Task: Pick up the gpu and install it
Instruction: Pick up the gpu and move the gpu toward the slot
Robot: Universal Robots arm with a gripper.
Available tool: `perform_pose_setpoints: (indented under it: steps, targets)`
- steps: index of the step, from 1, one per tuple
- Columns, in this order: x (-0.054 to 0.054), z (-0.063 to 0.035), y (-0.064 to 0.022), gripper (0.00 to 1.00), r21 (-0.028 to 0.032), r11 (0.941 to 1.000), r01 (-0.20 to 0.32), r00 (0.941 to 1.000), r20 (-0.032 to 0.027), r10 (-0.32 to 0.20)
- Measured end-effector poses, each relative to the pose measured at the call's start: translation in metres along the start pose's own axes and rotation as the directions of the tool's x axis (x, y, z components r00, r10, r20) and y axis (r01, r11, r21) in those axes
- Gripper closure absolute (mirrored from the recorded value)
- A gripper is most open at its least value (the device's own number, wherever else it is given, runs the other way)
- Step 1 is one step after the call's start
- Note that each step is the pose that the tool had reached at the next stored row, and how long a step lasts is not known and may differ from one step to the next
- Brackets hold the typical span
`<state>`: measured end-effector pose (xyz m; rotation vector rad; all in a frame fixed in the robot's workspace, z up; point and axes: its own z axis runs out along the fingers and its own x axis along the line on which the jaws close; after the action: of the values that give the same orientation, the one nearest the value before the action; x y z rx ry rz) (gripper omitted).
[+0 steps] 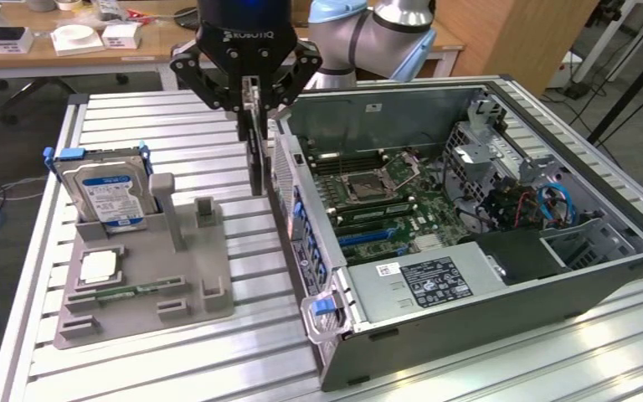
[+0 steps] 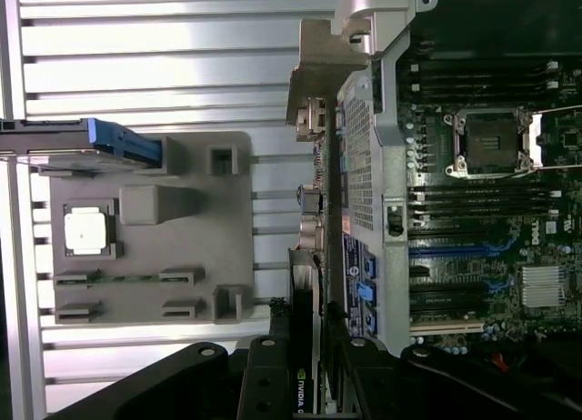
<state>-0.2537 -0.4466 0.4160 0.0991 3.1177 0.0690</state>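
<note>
Slatted metal table; wooden desk with clutter far behind.

Exterior view's left: 1 grey fixture tray holding 1 hard drive upright at far end, 1 square processor chip and 1 green memory stick nearer.

Middle: 1 gripper, fingers clamped on top edge of 1 gpu. Card hangs vertical, edge-on, in gap between tray and case.

Exterior view's right: 1 open computer case, motherboard exposed. Case side wall stands just beside gpu, between card and board.
</note>
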Motion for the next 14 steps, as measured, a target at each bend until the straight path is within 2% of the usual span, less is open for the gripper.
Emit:
perform_pose_setpoints:
  steps: [14]
  targets:
    - [-0.022,0.0005,0.0014,0.74,0.0,1.0,0.003,1.0,-0.0002,-0.003]
